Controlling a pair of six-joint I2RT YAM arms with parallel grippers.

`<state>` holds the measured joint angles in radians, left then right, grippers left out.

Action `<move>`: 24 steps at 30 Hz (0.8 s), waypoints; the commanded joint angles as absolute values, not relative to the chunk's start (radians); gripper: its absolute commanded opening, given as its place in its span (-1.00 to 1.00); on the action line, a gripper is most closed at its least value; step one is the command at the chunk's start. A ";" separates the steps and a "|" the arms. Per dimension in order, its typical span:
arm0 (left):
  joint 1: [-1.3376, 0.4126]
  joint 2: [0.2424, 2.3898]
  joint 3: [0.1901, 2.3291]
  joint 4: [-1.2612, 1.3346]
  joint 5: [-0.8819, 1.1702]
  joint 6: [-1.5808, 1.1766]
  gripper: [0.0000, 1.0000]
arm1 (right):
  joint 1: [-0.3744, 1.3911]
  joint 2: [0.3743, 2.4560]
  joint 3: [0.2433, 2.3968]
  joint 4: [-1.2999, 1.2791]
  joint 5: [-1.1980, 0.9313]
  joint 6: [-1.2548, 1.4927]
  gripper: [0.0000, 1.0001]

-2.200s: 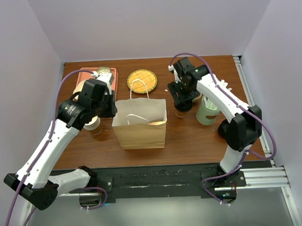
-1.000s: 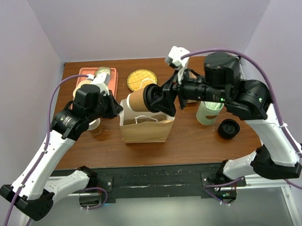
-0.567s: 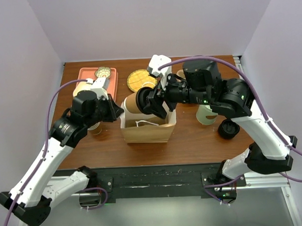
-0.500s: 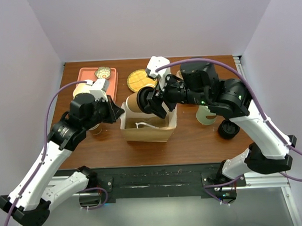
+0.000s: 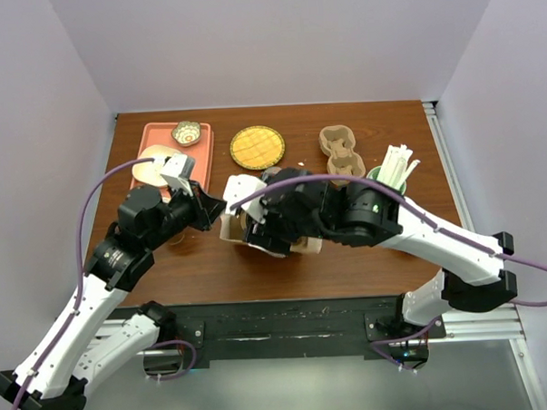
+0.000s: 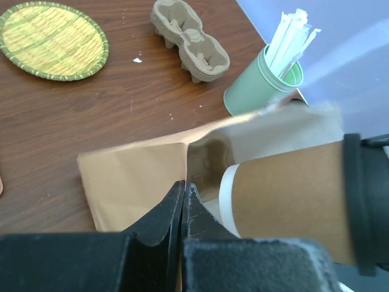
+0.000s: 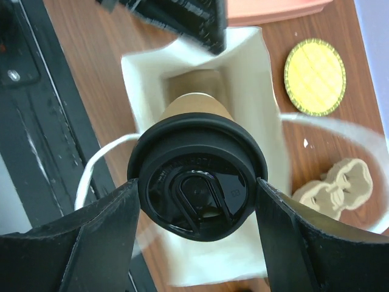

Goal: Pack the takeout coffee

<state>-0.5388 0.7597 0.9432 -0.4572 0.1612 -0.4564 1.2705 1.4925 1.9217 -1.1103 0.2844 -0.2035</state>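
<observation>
Coffee hangs tilted in bag mouth, right gripper clamped round it; left gripper pinches bag's rim to hold it open.

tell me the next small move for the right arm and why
Probably lower the cup deeper into the bag until it rests on the bottom: the right jaws hold it at the lid, only partly inside, while the left jaws pinch the rim open.

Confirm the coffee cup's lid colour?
Black lid on a tan cup; clearest in the right wrist view.
</observation>
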 commanded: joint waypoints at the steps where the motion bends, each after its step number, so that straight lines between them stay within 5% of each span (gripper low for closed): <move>1: -0.535 0.686 0.874 -0.299 0.193 -0.439 -1.00 | 1.289 1.482 1.876 -1.054 0.433 -0.256 -0.17; 7: -0.534 0.687 0.879 -0.301 0.212 -0.359 -1.00 | 1.290 1.534 1.905 -1.052 0.459 -0.304 -0.17; 24: -0.535 0.567 0.755 -0.250 0.204 -0.371 -1.00 | 1.313 1.408 1.450 -0.753 0.485 -0.350 -0.14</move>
<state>-0.5385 0.5602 0.7689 -0.3027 0.2203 -0.3817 1.3121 1.4528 1.5108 -0.8978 0.4606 -0.2764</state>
